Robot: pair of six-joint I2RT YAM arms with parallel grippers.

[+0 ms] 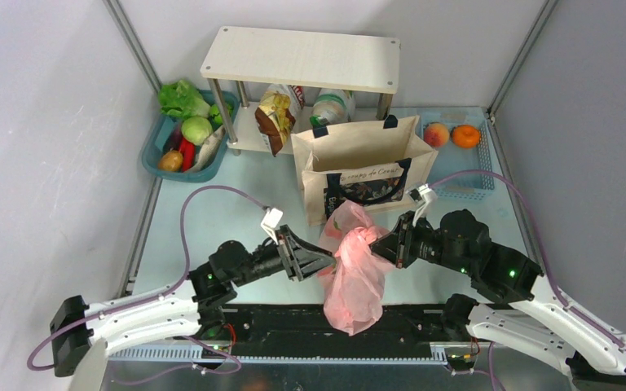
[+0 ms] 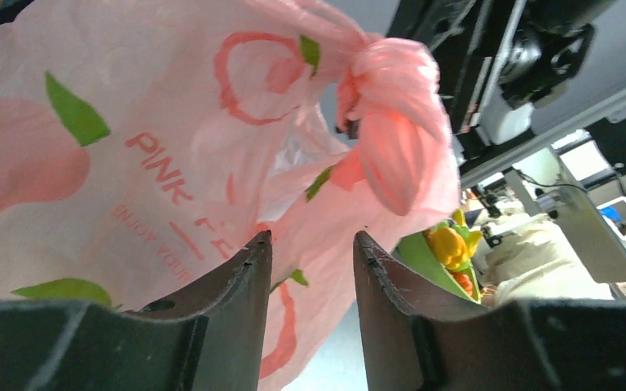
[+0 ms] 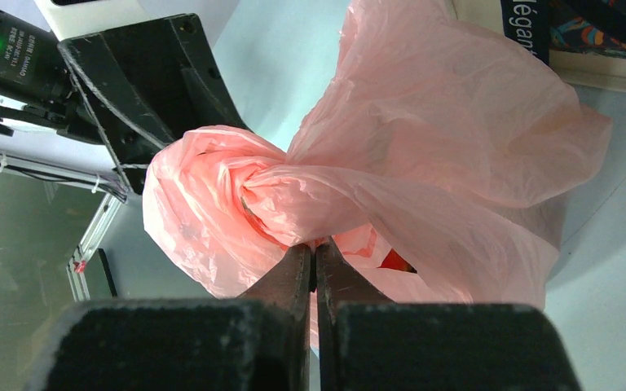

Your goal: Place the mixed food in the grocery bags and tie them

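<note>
Close to me, the two arms reach in over the table toward each other, and the pink bag sits right between them. The pink bag is thin and you can see through it a little, with peach pictures on it. Its top is twisted into a knot. The left gripper is at the left side of the bag. Its two fingers stand partly apart with a gap between them, and they are not pinching anything. The right gripper is pressed tight shut, and it has a bit of the pink plastic squeezed in its tips, just by the knot. Something red shows through the plastic, but I cannot tell what. Just behind stands the canvas bag, upright with its mouth open. Farther back is a low white shelf with a crisp packet under it. At the far left is a teal basket full of greens. At the far right is a blue basket with a reddish fruit and an orange.
</note>
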